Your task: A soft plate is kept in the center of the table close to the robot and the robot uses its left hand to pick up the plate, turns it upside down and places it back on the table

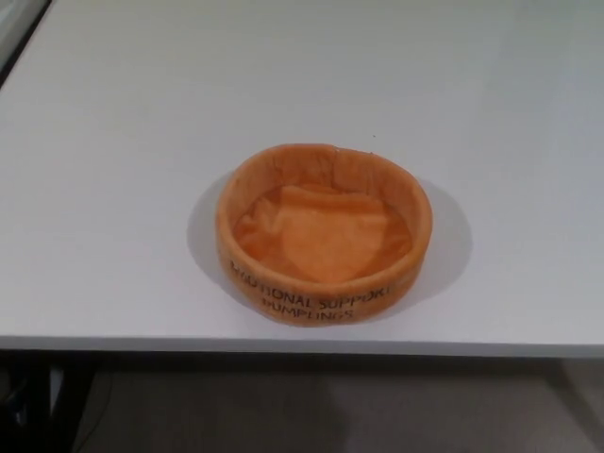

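Orange plush plate [324, 233], round with raised walls and dark lettering on its side, sits opening upward near the front edge of the white table [113, 189]; neither robot hand is visible, so their state cannot be told

On my feed I see a white bench [113, 189] filling most of the view, its near edge running straight across the bottom. One thing lies on it: an orange soft plate [324, 234], upright with its opening facing up, close to that near edge and about midway across. Dark lettering runs along its front wall; I think it reads "SUPPORT", but it is blurred.
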